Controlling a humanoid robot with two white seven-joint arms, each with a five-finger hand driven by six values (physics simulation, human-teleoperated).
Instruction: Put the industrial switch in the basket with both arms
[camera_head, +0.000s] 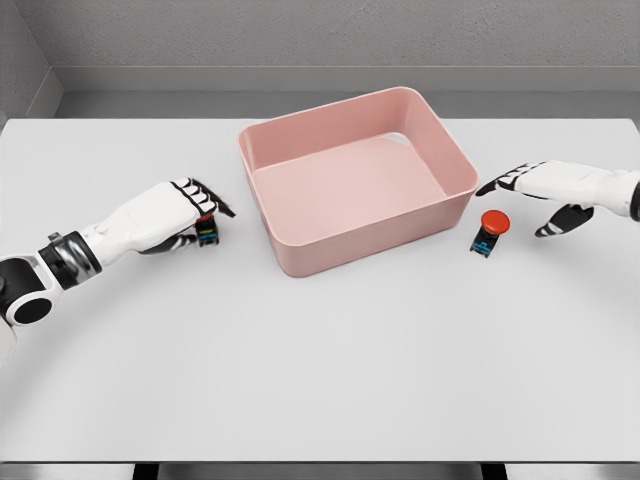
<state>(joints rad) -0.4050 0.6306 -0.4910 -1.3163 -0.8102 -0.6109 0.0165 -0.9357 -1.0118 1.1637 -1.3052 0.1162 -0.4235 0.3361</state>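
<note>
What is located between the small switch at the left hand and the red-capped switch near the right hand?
In the head view, the pink rectangular plastic basket stands between the small dark switch at the left hand and the red-capped switch near the right hand.

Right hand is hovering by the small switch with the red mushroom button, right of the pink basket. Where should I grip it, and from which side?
Probably grip the dark body under the red cap of the red-button switch, not the cap: the rounded top looks likely to slip. Come from the right, where the right hand hovers open, fingers apart from it. The pink plastic basket wall stands close on its left, leaving less room there.
</note>
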